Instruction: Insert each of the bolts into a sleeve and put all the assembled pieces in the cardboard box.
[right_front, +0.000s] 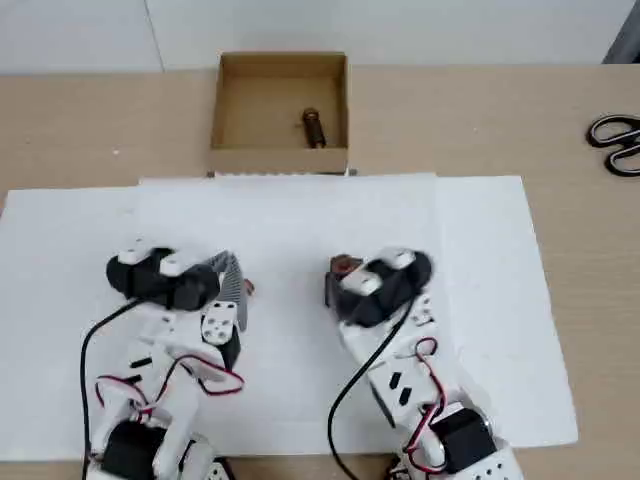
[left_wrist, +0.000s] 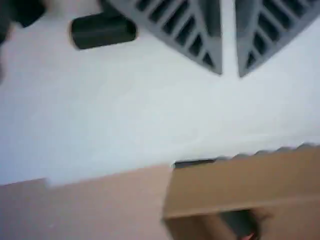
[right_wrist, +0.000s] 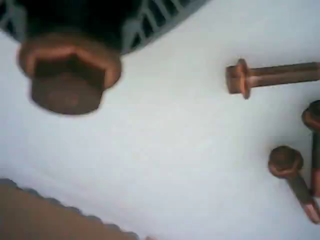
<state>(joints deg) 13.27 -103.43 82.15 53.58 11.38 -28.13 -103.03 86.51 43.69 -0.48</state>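
On the white sheet (right_front: 480, 300), short of the cardboard box (right_front: 280, 158), the right gripper (right_front: 338, 283) is clenched on a black sleeve with a bolt (right_wrist: 67, 75) in it, head outward. The left gripper (left_wrist: 228, 70) grasps nothing, its fingers a slit apart, and a black sleeve (left_wrist: 102, 31) lies just beside it. The right wrist view adds three loose bolts (right_wrist: 270, 77) nearby; the high view shows one assembled piece (right_front: 314, 128) inside the box.

Light wood bench (right_front: 90, 130), matte top, runs edge to edge. Large white sheet (right_front: 480, 260) covers its middle and near part; the far edge is nearly straight. Plain white wall (right_front: 400, 25) right behind the bench, with one thin seam in it. Scissors (right_front: 615, 143) lie on bare wood at the right edge. Dark grey object (right_front: 626, 35) in the far right corner, unclear what. Even, soft light.
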